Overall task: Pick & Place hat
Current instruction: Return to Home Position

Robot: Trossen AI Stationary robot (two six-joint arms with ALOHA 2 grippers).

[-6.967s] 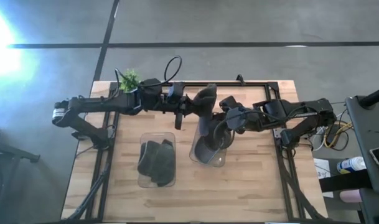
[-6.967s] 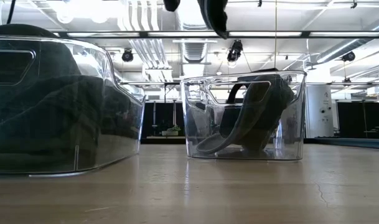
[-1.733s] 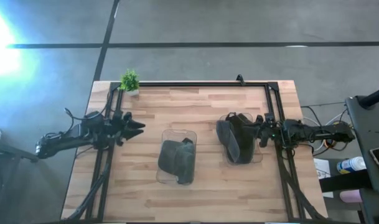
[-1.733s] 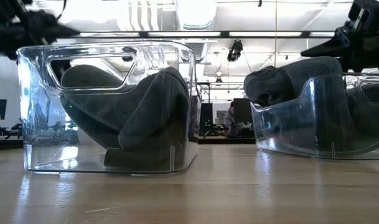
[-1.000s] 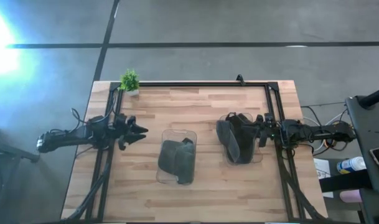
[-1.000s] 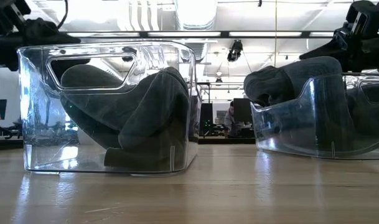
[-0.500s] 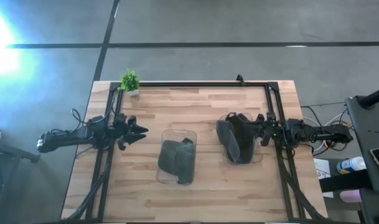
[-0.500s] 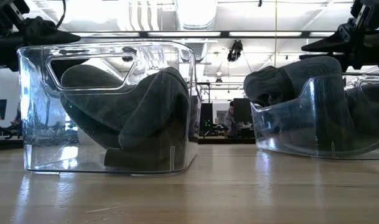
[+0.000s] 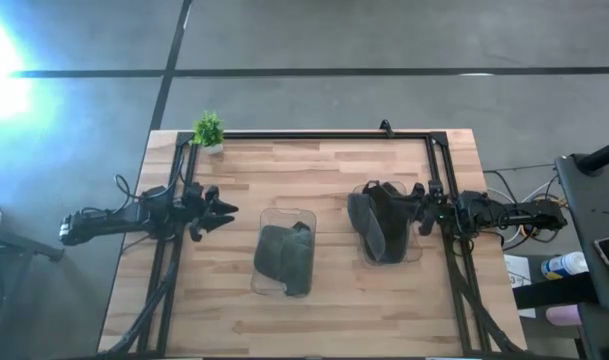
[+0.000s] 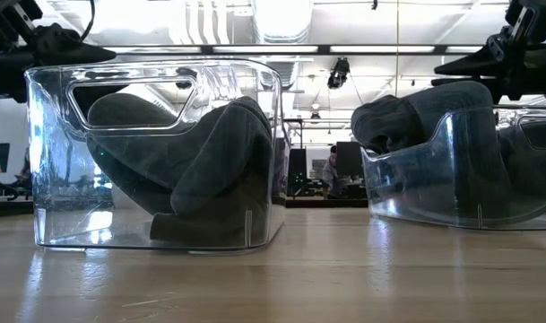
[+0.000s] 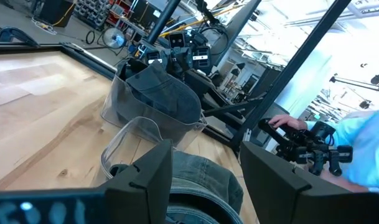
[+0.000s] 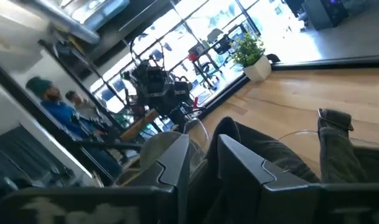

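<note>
gray caps [image 9: 282, 257], a black cap [image 9: 372, 222], pale wood-grain table [image 9: 284, 170].

Left arm [image 9: 114, 220] and right arm [image 9: 499, 212]: both dark, slim, built of jointed segments. A thin black cable [image 9: 121, 185] loops off the left arm. Left hand [image 11: 205, 180] and right hand [image 12: 205, 163]: each has two dark, angular fingers [image 11: 145, 180] with flat, bevelled faces. No markings legible.

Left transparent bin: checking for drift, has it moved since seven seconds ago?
Yes. In the high view the left transparent bin now sits farther to the picture's right of the potted plant.
</note>
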